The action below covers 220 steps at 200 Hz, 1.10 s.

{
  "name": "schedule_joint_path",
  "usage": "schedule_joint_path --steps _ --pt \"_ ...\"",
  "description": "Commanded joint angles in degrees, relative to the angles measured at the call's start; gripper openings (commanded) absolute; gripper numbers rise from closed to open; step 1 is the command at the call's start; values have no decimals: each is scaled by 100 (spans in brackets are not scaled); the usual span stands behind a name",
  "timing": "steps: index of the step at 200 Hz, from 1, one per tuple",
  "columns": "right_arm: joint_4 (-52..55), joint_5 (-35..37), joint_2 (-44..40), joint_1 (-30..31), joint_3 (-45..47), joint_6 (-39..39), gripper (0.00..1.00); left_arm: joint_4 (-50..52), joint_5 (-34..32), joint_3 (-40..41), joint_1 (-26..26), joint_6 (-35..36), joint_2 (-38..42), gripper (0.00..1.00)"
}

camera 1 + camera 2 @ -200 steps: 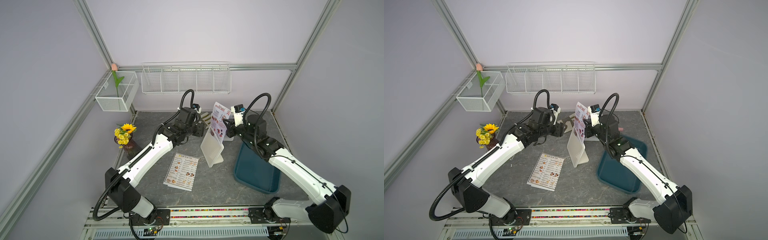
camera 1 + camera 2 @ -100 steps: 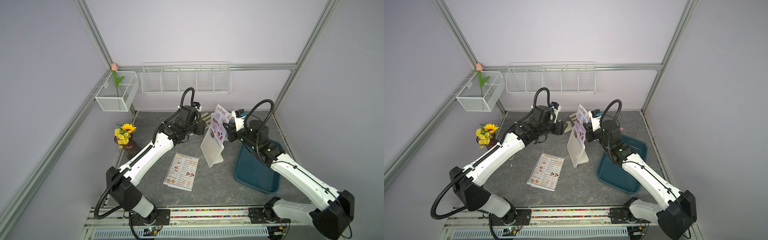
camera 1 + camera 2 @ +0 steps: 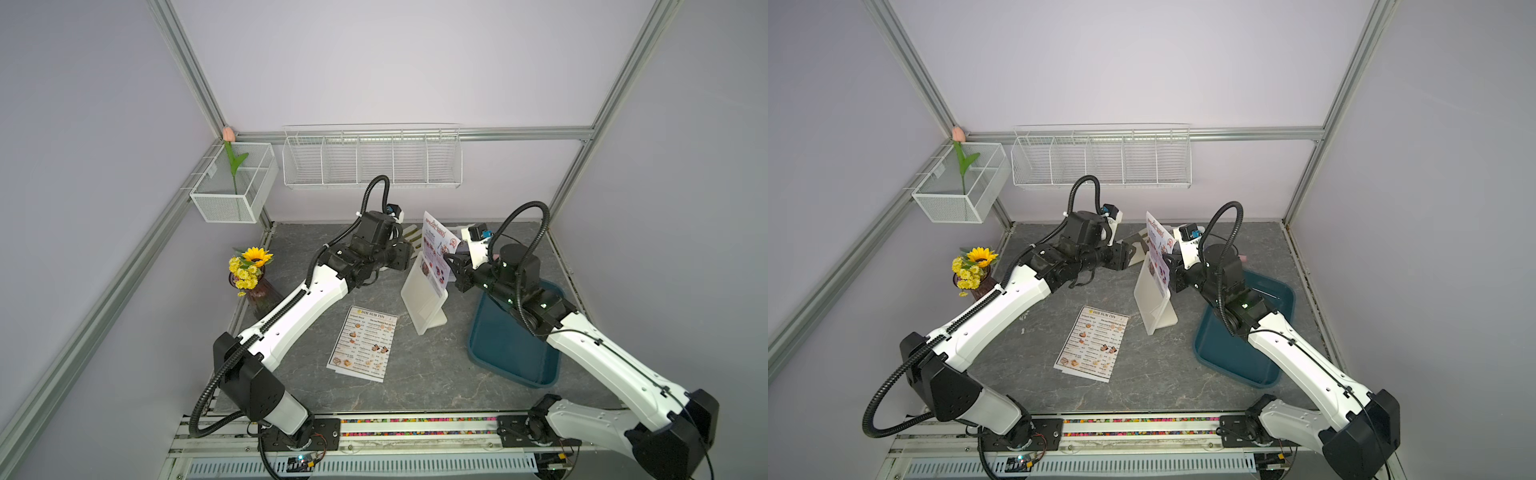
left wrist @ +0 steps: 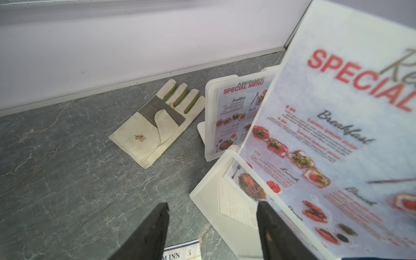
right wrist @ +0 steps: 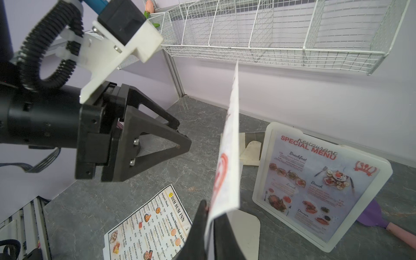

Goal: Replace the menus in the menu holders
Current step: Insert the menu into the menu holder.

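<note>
Your right gripper (image 3: 451, 262) has dipped, clamped on the SPECIAL MENU sheet (image 3: 435, 243) partly inside the white menu holder (image 3: 422, 301) at frame centre; with the left gripper (image 4: 213, 203) apart, next slide the sheet straight down.

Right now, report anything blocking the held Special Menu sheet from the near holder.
Nothing visible does. The right jaws pinch the Special Menu sheet, whose lower end already sits inside the near holder. The left jaws stand open beside the holder, not across the slot.
</note>
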State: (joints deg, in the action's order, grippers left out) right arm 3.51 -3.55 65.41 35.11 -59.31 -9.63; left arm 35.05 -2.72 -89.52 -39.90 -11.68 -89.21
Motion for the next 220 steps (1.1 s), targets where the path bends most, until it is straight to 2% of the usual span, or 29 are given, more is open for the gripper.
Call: schedule_joint_path --steps 1,37,92,125,144,177,220 --pt "99 184 -227 65 126 -81 10 -10 -23 -9 17 -17 17 65" --pt "-8 247 -335 144 301 -280 9 -52 -18 30 17 -34 34 65" --pt "210 307 -300 215 353 -373 14 -78 -35 46 17 -26 41 65" --pt "605 177 -395 248 370 -258 20 -99 -14 92 17 -35 67 65" --pt "843 27 -473 244 389 -181 27 -125 0 143 17 -36 87 65" --pt "1207 562 -516 212 252 -202 36 -154 3 181 17 -50 132 65" --pt "1285 725 -134 -2 -222 -178 39 -130 47 188 14 -57 163 65"
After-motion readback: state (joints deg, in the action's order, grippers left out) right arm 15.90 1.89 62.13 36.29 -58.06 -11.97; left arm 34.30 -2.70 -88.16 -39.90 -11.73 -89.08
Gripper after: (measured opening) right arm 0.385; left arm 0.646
